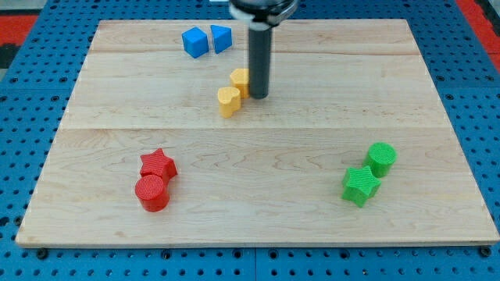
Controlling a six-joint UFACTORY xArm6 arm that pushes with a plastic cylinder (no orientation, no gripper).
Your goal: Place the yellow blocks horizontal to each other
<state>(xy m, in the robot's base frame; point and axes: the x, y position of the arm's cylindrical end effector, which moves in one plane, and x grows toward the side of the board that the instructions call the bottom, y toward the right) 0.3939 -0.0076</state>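
Note:
Two yellow blocks sit touching near the board's upper middle. One yellow block [229, 101] lies lower left; the other yellow block [239, 80] lies upper right of it, partly hidden by my rod. My tip [258, 96] rests on the board against the right side of the upper yellow block. The pair runs diagonally, not level.
Two blue blocks, a cube [194, 42] and a wedge-like one [221, 37], sit at the top. A red star [158, 165] and red cylinder [152, 192] are at lower left. A green cylinder [382, 158] and green star [360, 186] are at lower right. Wooden board [258, 211].

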